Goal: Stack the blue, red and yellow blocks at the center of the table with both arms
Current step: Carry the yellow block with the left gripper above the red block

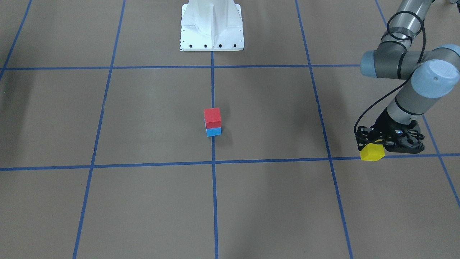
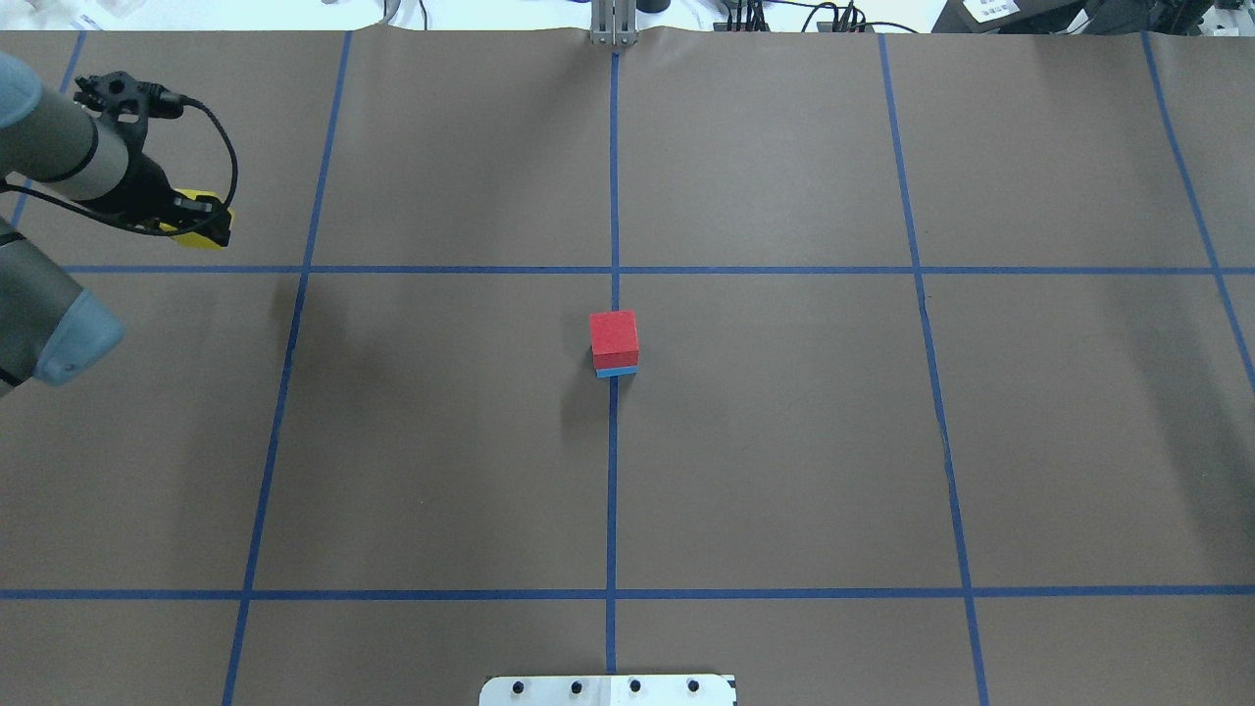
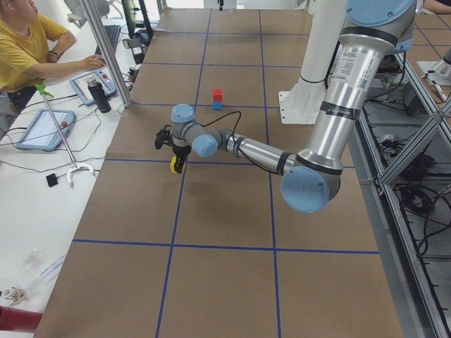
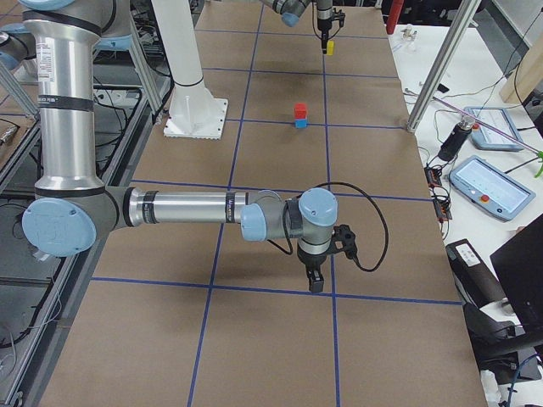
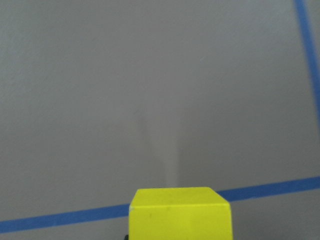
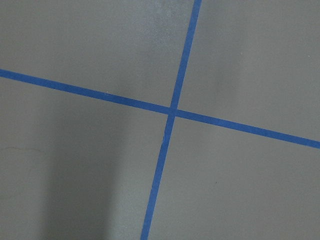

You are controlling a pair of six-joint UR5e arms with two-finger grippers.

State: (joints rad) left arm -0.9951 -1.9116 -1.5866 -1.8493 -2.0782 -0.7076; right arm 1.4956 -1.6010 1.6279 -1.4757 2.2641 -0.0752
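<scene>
A red block (image 1: 212, 117) sits on a blue block (image 1: 214, 132) at the table's center, also in the overhead view (image 2: 614, 338). My left gripper (image 1: 372, 148) is shut on the yellow block (image 1: 372, 152) near a blue tape line at the table's left side, far from the stack. The overhead view shows the gripper (image 2: 201, 224) there, and the left wrist view shows the yellow block (image 5: 180, 212) at its bottom edge. My right gripper (image 4: 315, 281) points down over a tape crossing, seen only in the exterior right view; I cannot tell whether it is open or shut.
The white robot base (image 1: 212, 25) stands at the table's robot-side edge. Blue tape lines (image 2: 613, 593) grid the brown paper. An operator (image 3: 25, 49) and tablets (image 3: 44, 129) are beyond the far table edge, with a metal post (image 3: 106, 53).
</scene>
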